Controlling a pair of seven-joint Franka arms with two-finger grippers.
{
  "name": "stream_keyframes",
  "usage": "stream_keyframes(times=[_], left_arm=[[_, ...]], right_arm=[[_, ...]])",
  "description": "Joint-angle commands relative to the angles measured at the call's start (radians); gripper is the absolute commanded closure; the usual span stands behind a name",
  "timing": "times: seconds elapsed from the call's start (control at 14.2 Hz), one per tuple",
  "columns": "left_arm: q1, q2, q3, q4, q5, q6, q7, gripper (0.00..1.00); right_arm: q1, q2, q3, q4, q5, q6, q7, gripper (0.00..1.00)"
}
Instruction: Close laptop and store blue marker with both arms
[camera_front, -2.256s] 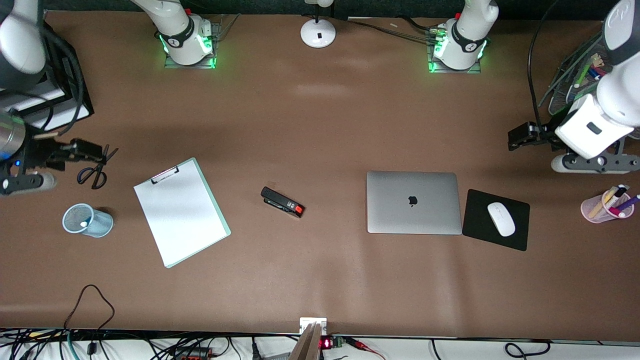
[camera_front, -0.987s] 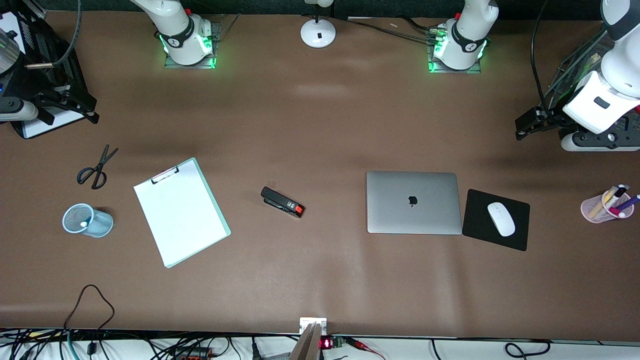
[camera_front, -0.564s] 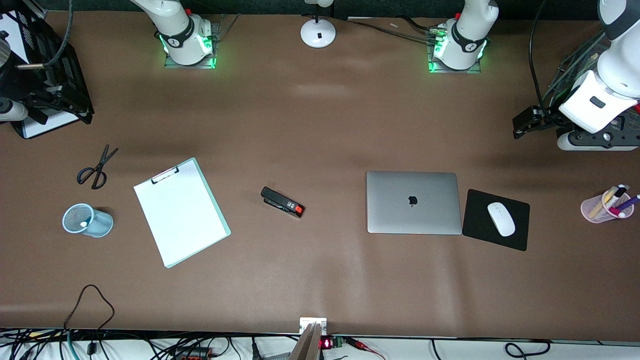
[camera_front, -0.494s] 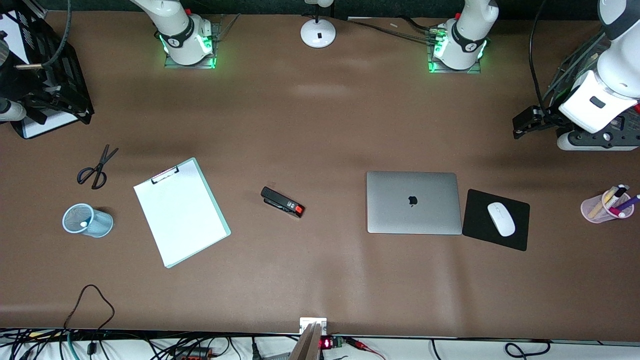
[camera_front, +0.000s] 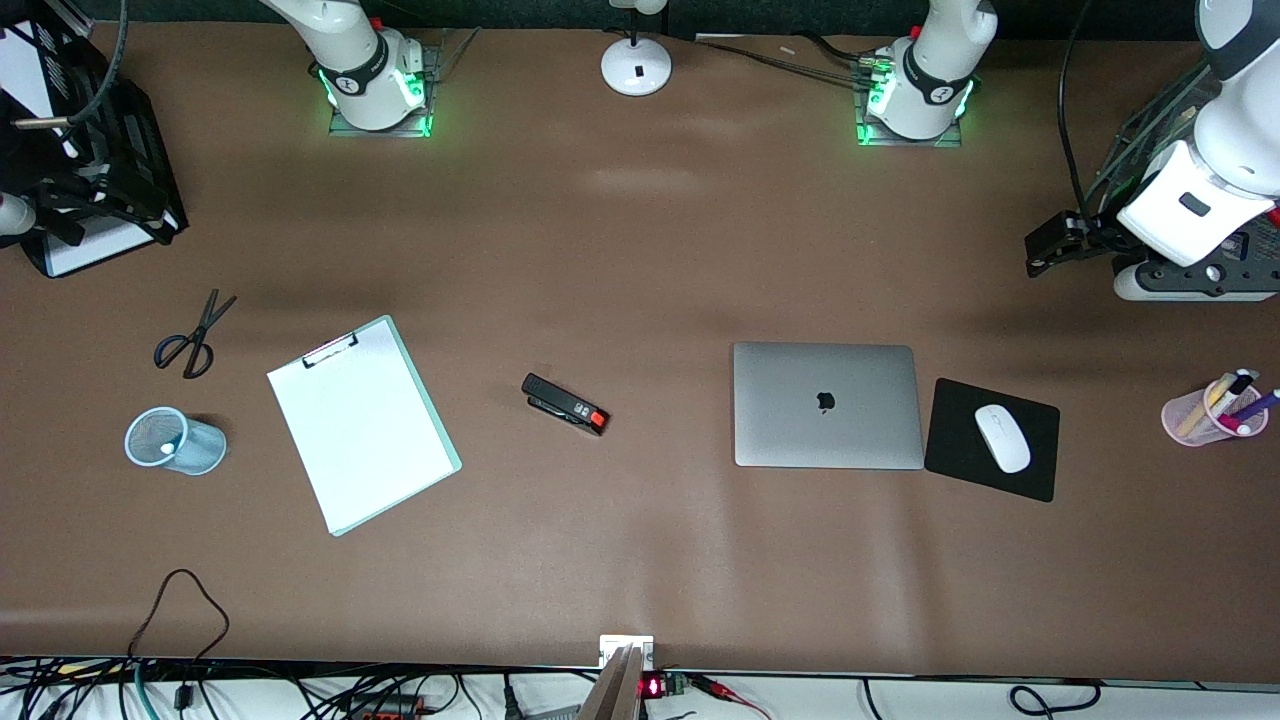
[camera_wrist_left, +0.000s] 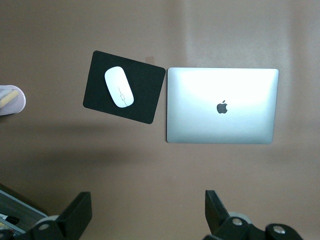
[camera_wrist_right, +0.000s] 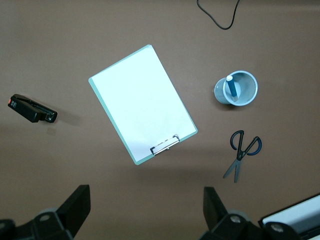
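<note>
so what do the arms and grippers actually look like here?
Both arms are white, rounded Franka links with dark grey joint rings; the bases glow green. The left gripper and right gripper are black with two blocky fingers. Black cables run along both arms. No sleeves or covers.

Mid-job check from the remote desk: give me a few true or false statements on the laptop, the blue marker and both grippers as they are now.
1. The laptop lies shut, lid down, beside the mouse pad. True.
2. The blue marker lies loose on the clipboard. False: it stands in the light blue mesh cup.
3. The left gripper is shut on the mouse. False: it is open, above the table and holding nothing.
4. The right gripper is open and holds nothing. True.
5. The stapler rests on the laptop. False: it lies on the table between clipboard and laptop.
</note>
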Motion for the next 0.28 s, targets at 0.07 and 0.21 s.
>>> stream_keyframes(times=[0.07, 0.21], left_arm=[[0.001, -0.020, 0.000, -0.006, -0.007, -0.012, 0.016, 0.00], [-0.001, -0.020, -0.003, -0.006, -0.007, -0.013, 0.016, 0.00]], right_arm=[[-0.009, 0.015, 0.003, 0.031, 0.006, -0.025, -0.008, 0.00], [-0.003, 0.018, 0.004, 0.031, 0.004, -0.026, -0.005, 0.00]])
